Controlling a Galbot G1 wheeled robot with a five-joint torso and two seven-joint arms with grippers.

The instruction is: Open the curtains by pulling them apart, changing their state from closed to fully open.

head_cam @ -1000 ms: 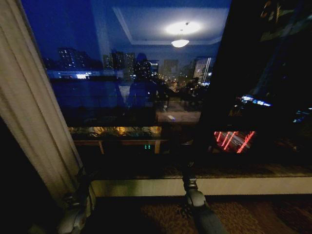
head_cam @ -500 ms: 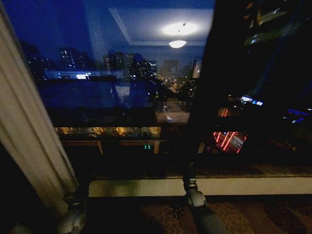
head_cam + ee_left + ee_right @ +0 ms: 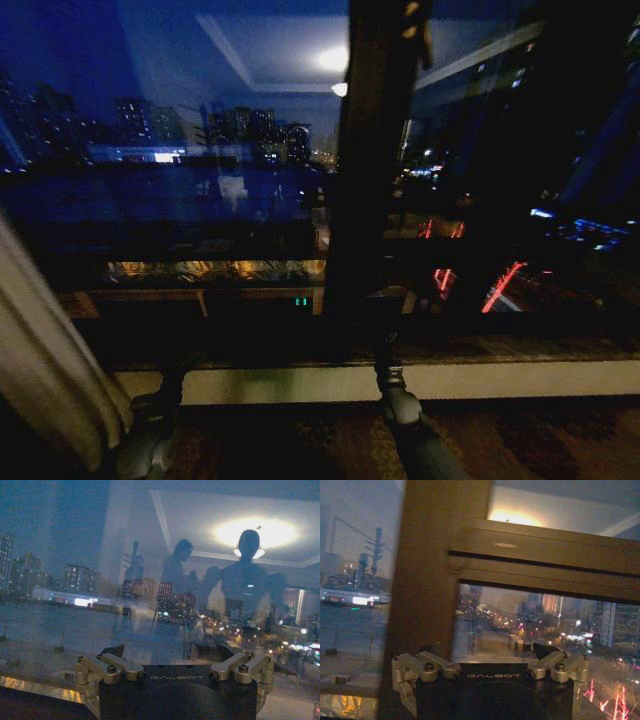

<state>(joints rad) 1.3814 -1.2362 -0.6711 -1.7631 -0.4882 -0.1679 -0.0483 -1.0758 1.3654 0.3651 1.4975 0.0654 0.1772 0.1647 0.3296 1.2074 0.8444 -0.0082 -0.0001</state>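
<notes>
Both arms are reaching forward and low toward the window sill (image 3: 480,380), side by side. The left gripper (image 3: 165,385) is hanging just beside the one curtain panel (image 3: 40,380) in sight, a pale pleated strip bunched at the far left edge of the head view; whether they are touching cannot be told. The right gripper (image 3: 385,360) is pointing at the dark window frame post (image 3: 365,170), well apart from that panel. In both wrist views the fingers are spreading wide, holding nothing, facing the night-lit glass (image 3: 65,545).
</notes>
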